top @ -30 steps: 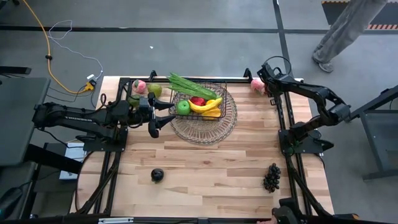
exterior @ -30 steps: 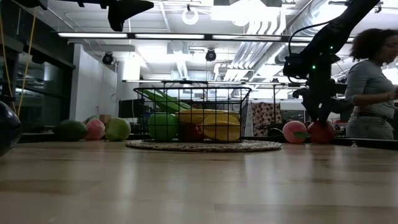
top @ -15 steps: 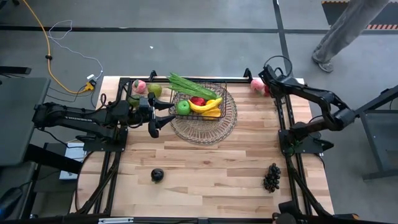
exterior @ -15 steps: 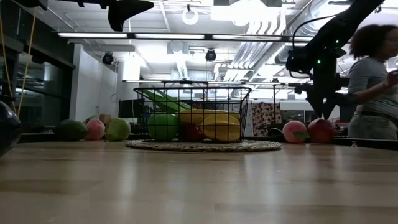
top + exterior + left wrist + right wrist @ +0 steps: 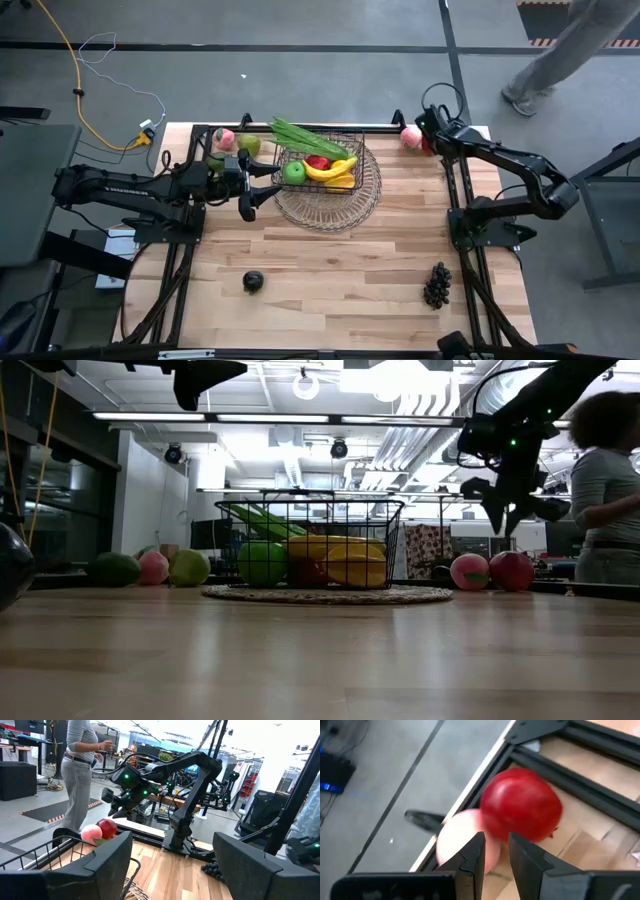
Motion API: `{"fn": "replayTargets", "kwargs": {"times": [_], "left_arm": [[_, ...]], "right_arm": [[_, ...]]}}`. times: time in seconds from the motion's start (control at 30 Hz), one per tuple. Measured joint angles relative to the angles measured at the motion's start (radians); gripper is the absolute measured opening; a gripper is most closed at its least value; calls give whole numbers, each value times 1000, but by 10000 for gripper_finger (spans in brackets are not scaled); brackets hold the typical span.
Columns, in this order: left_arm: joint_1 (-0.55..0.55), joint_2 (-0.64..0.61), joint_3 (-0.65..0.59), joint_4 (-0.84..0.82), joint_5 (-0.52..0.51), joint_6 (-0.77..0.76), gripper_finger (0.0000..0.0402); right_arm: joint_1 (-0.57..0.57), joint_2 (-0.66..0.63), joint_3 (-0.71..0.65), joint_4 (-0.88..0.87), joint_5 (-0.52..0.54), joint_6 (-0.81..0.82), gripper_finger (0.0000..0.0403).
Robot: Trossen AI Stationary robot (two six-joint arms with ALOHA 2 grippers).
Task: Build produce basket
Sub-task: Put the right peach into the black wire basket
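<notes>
The dark wire basket [image 5: 322,163] sits on a round woven mat [image 5: 330,212] and holds a green apple [image 5: 294,172], a banana, a red fruit and a leafy bunch. At the table's far right corner a red apple [image 5: 522,807] and a pink peach [image 5: 457,837] rest side by side on the table. My right gripper [image 5: 503,512] hangs above them, its fingers a narrow gap apart, touching nothing. My left gripper [image 5: 262,188] waits open just left of the basket, high over the table.
A peach [image 5: 224,137], a pale green fruit [image 5: 249,145] and a darker green one [image 5: 213,160] lie at the far left. A dark plum [image 5: 253,281] and grapes [image 5: 437,285] lie near the front edge. A person [image 5: 605,490] stands beyond the far right corner.
My right gripper has risen from the red apple's level to well above it. The apple and the peach have stayed on the table. The person behind has moved rightward.
</notes>
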State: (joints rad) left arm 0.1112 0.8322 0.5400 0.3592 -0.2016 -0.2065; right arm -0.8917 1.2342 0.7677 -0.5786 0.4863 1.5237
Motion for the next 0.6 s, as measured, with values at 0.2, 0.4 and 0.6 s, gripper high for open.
{"fn": "replayTargets", "kwargs": {"times": [0.2,0.4,0.6], "left_arm": [[0,0,0,-4,0,0,266],[0,0,0,-4,0,0,266],[0,0,0,-4,0,0,266]], "right_arm": [[64,-15,1,64,-65,-185,88],[179,-16,2,121,-147,-368,142],[210,-16,81,163,-156,-498,212]]}}
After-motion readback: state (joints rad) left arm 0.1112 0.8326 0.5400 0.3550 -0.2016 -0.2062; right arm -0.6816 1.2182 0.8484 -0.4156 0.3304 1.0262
